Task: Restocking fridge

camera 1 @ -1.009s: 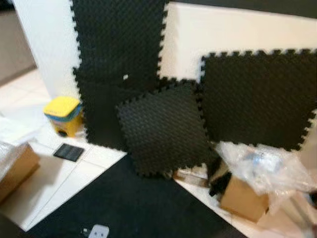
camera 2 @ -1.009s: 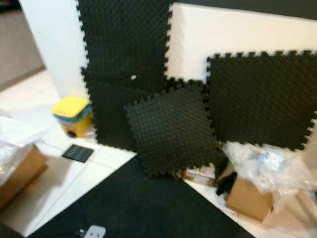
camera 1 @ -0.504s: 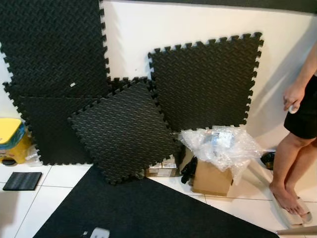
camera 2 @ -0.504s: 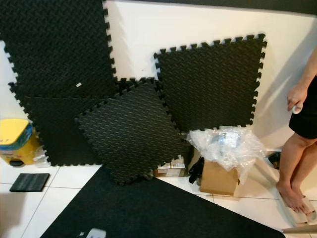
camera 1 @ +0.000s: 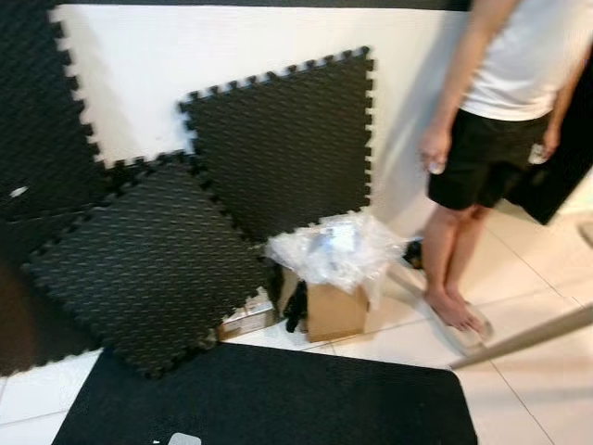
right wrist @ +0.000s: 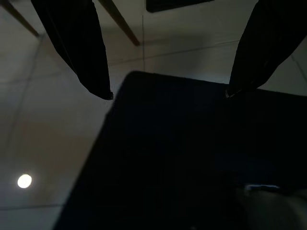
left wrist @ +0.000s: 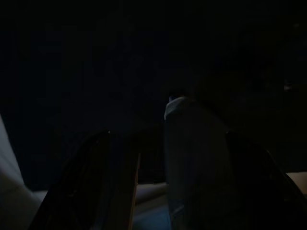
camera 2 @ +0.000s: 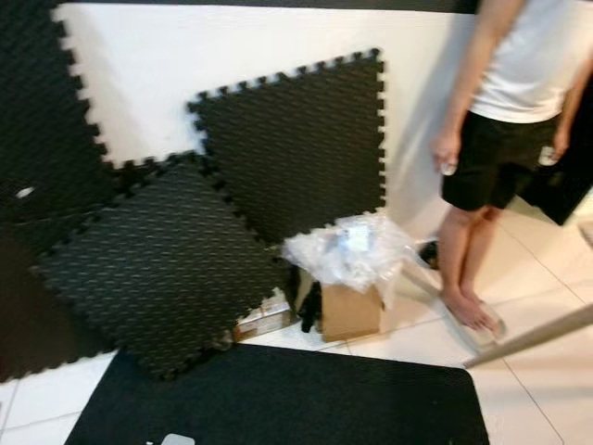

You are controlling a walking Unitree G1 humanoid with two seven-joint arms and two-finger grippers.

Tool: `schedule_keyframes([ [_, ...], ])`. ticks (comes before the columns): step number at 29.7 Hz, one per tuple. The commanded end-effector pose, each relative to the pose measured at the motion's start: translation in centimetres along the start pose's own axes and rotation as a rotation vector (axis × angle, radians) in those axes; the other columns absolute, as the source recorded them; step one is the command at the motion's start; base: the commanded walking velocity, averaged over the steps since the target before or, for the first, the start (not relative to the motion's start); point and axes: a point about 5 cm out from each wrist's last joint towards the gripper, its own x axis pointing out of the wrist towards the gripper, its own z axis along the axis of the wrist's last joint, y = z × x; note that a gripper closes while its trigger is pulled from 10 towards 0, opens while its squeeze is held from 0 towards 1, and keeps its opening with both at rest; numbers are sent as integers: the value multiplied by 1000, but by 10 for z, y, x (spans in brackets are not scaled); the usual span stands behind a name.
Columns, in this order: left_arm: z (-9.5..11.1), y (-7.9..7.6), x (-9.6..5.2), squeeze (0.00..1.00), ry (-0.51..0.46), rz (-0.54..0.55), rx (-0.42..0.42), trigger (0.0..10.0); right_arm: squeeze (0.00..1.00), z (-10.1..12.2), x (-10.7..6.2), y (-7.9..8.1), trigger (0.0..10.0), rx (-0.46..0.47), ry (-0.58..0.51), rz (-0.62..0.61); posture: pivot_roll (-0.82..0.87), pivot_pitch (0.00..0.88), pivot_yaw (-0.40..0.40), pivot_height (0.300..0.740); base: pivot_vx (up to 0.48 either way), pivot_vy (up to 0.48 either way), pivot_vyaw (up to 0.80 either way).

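**Figure: Robot in transit, no fridge in view**

No fridge and no stock item can be made out here; the step in hand is judged to be travel or search, and the next move calls for finding the fridge and the goods before either tool can act. The right tool [right wrist: 168, 93] hangs over the floor with its two fingers well apart and nothing between them, above the edge of a dark mat [camera 1: 278, 399] lying on pale floor tiles [camera 1: 547, 380]. The left tool appears in a very dark wrist picture; whether it is apart or together cannot be told, though a pale upright shape stands between its dim outlines.

Beyond the mat's far edge, a cardboard box [camera 1: 335, 313] topped with crumpled clear plastic [camera 1: 334, 248] sits on the floor at the foot of a white wall [camera 1: 232, 46]. Black interlocking foam tiles [camera 1: 148, 264] lean against that wall, one overlapping another. A person [camera 1: 482, 148] stands near the box on the right side, barefoot. A pale rod [camera 1: 528, 338] slants across the floor's right edge.
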Motion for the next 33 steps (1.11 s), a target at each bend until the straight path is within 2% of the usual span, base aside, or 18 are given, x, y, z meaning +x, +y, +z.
schedule_keyframes([
  [1,-13,-2,-1,0,44,-10,9,10000,0,3,1,5,10000,0,-12,16,46,0,-31,740,0,0,-788],
  [6,-12,-2,-1,0,42,-11,12,10000,0,3,1,4,10000,-1,-11,17,46,0,-31,740,0,0,-788],
  [14,-12,-2,-1,0,43,-13,13,10000,0,16,2,17,10000,2,-28,33,43,0,-31,740,0,0,-788],
  [20,-11,-3,-1,0,42,-13,11,10000,0,19,3,20,10000,3,-31,36,44,0,-32,740,0,0,-788],
  [23,-12,-3,-1,0,43,-14,9,10000,0,20,3,19,10000,2,-31,35,44,0,-32,740,0,0,-788],
  [33,-11,-4,0,0,42,-16,10,10000,0,16,1,2,10000,3,-24,17,42,0,-34,740,0,0,-788],
])
